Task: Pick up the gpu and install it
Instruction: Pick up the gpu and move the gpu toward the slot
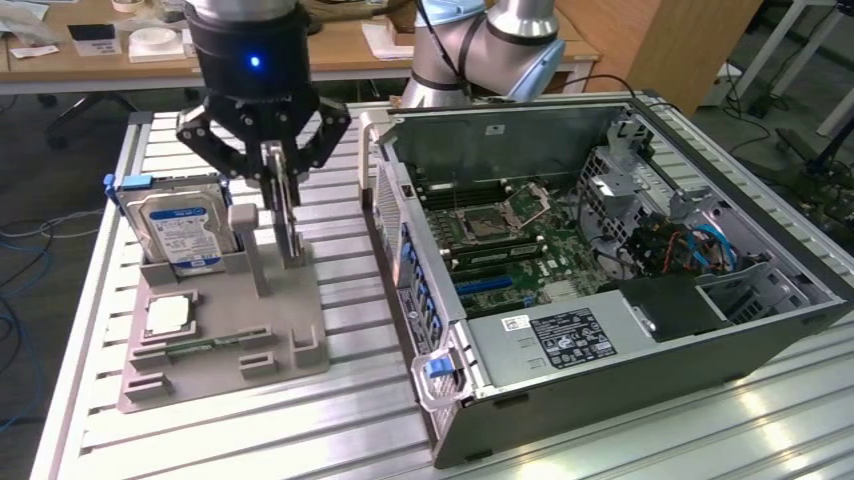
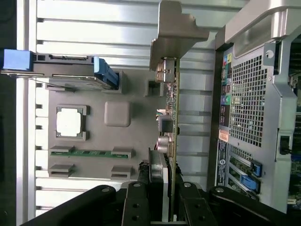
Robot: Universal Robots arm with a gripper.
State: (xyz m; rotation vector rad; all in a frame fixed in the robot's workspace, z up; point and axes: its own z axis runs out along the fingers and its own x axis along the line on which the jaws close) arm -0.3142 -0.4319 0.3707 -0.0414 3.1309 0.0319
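**Gpu gripped on edge in my tool, at the parts holder**

I see the gpu (image 2: pixel 174 113) upright on its edge, silver bracket (image 2: pixel 178 33) at one end. My tool (image 2: pixel 167 207) is closed narrowly across its thin faces. I judge that grip keeps the board vertical, as a slot would take it. Its lower edge sits at the grey parts holder (image 1: pixel 254 330), and I cannot tell whether it is clear of its slot. The hard drive (image 1: pixel 180 225) and CPU chip (image 2: pixel 69 121) sit in the holder too. The open computer case (image 1: pixel 747 330) lies just beside it on the slatted worktop (image 1: pixel 200 430), motherboard (image 1: pixel 501 225) facing up, presumably for access from above.
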